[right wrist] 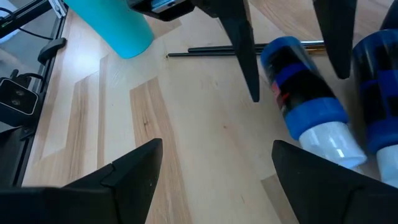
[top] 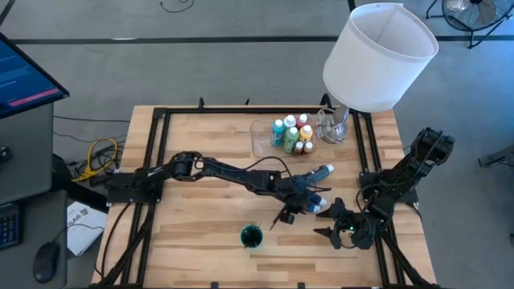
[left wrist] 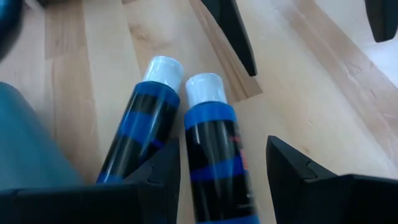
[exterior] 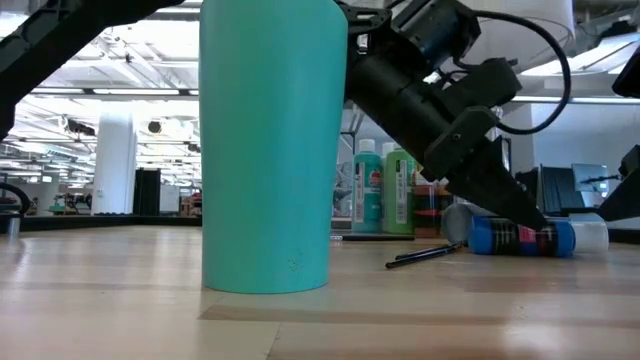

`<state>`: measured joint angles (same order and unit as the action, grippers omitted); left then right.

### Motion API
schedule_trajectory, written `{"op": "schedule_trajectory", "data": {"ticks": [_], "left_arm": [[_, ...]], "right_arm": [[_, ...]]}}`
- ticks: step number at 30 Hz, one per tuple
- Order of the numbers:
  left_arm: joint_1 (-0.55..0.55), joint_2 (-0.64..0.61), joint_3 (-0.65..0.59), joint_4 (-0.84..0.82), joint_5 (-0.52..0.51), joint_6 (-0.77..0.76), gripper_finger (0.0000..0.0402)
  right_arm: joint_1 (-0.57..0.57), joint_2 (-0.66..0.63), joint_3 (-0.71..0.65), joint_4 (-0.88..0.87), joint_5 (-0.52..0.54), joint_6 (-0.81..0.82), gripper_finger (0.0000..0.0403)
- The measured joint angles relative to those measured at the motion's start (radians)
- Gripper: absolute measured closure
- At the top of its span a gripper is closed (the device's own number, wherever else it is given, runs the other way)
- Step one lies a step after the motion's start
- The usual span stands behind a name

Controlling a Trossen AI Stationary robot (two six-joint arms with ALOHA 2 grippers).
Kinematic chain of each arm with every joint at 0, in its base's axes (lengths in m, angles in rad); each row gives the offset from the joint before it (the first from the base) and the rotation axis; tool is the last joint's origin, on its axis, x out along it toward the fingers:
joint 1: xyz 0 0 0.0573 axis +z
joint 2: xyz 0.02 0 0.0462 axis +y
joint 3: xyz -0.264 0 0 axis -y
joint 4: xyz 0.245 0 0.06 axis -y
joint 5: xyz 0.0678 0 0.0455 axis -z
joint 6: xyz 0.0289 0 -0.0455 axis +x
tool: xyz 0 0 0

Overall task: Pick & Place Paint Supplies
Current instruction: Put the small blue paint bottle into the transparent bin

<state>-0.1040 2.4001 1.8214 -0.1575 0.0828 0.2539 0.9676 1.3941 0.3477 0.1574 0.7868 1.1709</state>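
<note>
A clear plastic tray [top: 262, 143] near the table's far edge holds a cluster of upright white-capped paint bottles [top: 291, 133] in green, teal, red, yellow and orange. Beside it stands a clear glass vessel [top: 333, 124] under the big white lampshade [top: 379, 54]. A teal cup [top: 251, 236] stands alone near the table's near edge; nothing can be made out inside it.

Two blue bottles [left wrist: 211, 146] lie side by side on the wooden table [top: 201, 233], toward its right side, caps pointing the same way. The left gripper [left wrist: 221, 171] is lowered over one of them, fingers parted to either side of it without clearly pressing it. The right gripper [right wrist: 214, 168] hovers just beside, wide open and empty. Two thin dark brushes lie flat between bottles and cup.

Beyond the table is grey floor, a monitor and cables.
</note>
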Motion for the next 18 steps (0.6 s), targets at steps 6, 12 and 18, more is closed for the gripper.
{"op": "schedule_trajectory", "data": {"ticks": [6,12,18], "left_arm": [[0.002,0.0,0.0,-0.04,-0.006,-0.006,0.0272],[-0.002,-0.002,-0.011,-0.104,-0.014,-0.005,0.0302],[-0.002,-0.005,-0.011,-0.149,-0.032,-0.005,0.0327]], "right_arm": [[0.0,0.0,0.0,0.001,0.0,0.0,0.0106],[0.0,0.0,0.0,0.001,0.0,0.0,0.0106],[0.0,0.0,0.0,0.0,0.0,0.0,0.0106]]}}
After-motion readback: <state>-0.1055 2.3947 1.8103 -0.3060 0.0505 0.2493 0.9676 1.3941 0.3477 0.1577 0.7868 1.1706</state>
